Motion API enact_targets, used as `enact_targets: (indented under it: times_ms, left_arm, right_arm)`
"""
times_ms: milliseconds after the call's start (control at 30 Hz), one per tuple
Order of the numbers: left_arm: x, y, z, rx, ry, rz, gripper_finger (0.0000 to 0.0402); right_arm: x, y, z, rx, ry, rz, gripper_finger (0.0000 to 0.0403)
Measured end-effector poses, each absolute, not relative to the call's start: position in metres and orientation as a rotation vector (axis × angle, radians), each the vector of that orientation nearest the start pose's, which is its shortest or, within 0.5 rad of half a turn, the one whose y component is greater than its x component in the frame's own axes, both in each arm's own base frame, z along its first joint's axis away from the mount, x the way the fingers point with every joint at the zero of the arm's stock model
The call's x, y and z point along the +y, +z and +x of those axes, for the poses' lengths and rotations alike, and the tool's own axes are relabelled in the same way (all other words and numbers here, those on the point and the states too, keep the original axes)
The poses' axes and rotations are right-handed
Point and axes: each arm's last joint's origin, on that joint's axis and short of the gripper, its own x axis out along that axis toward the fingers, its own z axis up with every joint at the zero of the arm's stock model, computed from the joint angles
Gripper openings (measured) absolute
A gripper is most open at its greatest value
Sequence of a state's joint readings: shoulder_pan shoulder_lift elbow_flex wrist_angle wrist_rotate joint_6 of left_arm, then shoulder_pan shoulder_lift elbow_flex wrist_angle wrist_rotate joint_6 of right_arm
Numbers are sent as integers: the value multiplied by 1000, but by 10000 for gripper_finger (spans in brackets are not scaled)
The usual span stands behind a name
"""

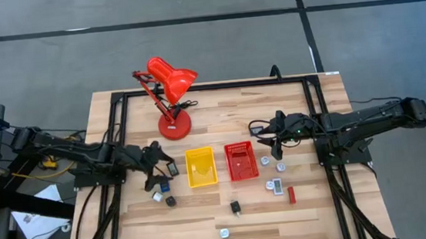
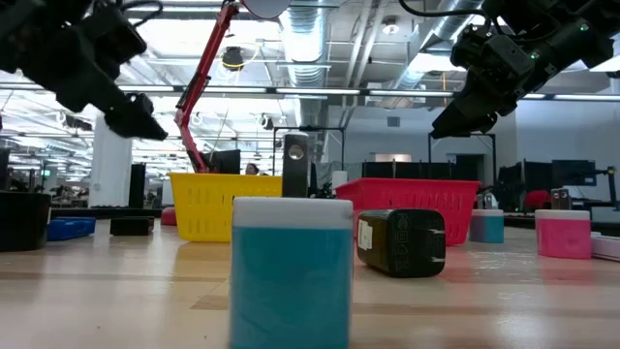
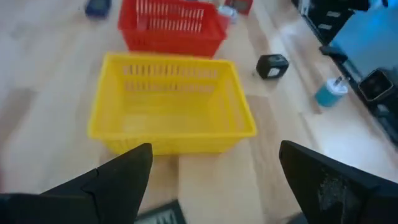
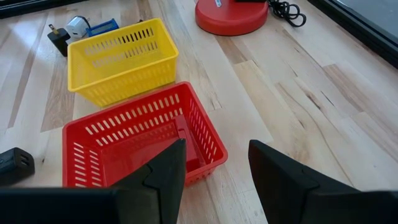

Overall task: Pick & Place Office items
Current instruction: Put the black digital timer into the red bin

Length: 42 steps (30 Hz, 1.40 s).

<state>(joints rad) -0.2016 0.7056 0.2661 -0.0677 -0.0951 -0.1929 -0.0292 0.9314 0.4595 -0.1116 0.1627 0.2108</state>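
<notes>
Small office items lie scattered on the wooden table: a black and blue one (image 1: 172,169), a white one (image 1: 160,194) and a black one (image 1: 171,201) near my left gripper (image 1: 157,160). White ones (image 1: 265,161), a red one (image 1: 291,195), a black one (image 1: 235,206) and a silvery one (image 1: 224,231) lie toward the right and near edge. My left gripper (image 3: 211,180) hangs open above the table, facing the yellow basket (image 3: 171,102). My right gripper (image 4: 214,174) is part open above the table to the right of the red basket (image 4: 143,140), nothing between its fingers. A flat red piece (image 4: 186,140) lies in that basket.
The yellow basket (image 1: 200,167) and red basket (image 1: 241,160) stand side by side mid-table. A red desk lamp (image 1: 170,92) stands behind them, its base (image 4: 231,14) on the table. In the low view a blue-and-white block (image 2: 291,271) and a black adapter (image 2: 402,242) sit near the front edge.
</notes>
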Motion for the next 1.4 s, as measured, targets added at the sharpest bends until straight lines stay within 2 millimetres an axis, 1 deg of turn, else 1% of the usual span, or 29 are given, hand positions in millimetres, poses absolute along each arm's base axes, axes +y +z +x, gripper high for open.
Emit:
enact_targets:
  times_ms: [133,267,400,500,600,733,967,1167,1400]
  left_arm:
    - [-21,171,147,577,29,47,347]
    - [-12,160,146,688,72,108,347]
    - [-2,152,150,768,94,201,347]
    - [2,143,153,830,44,183,347]
    - [2,136,157,865,-5,159,347]
    - [2,130,159,915,-28,187,347]
    - [2,123,164,930,-81,294,347]
    - [2,118,166,951,-100,302,347]
    - [1,119,172,904,-126,302,347]
  right_arm:
    - [-10,204,188,560,-247,165,168]
    - [-10,204,188,560,-247,165,168]
    - [-10,206,189,545,-248,166,168]
    - [-10,207,190,525,-247,168,168]
    - [-10,208,190,520,-246,168,168]
    - [-10,208,190,521,-246,168,168]
    - [-10,208,190,522,-247,168,168]
    - [-10,207,190,523,-246,168,168]
    - [-10,207,190,523,-247,168,168]
